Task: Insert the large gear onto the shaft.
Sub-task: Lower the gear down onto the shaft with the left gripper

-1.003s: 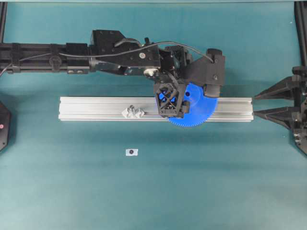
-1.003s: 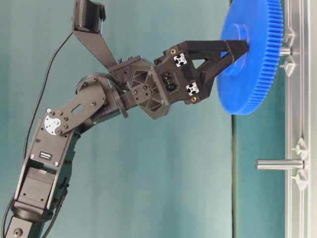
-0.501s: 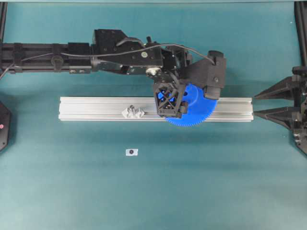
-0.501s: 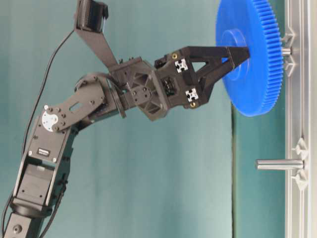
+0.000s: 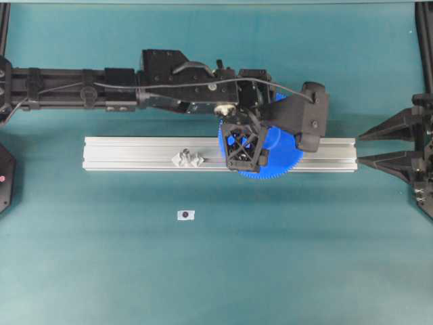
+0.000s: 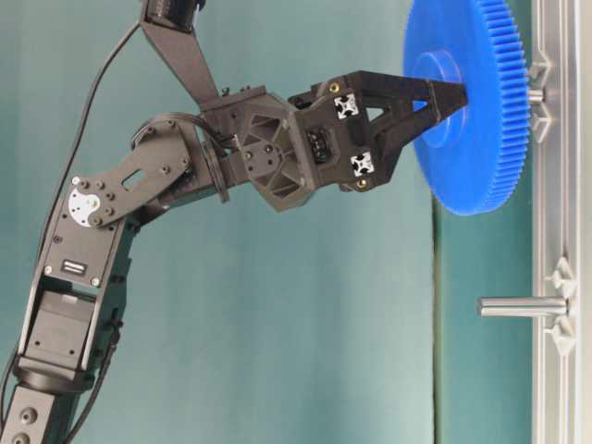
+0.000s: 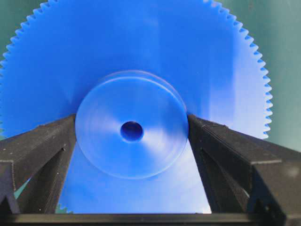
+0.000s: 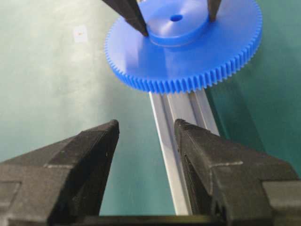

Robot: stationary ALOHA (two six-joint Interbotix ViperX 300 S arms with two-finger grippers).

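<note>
A teal desk (image 5: 223, 271) is carrying a grooved aluminium rail (image 5: 135, 154). The left hand (image 7: 131, 134) is gripping the large gear (image 7: 141, 56) by its raised hub, fingers spread wide against both sides, holding it over the rail with the shaft (image 6: 534, 93) poking from beneath. The right hand (image 8: 146, 136) is idling apart, jaws parted and empty.

Left hand (image 6: 442, 100) shifted along the rail (image 5: 135, 154), large gear (image 6: 481, 120) now tilted over the shaft (image 6: 534, 94)
</note>
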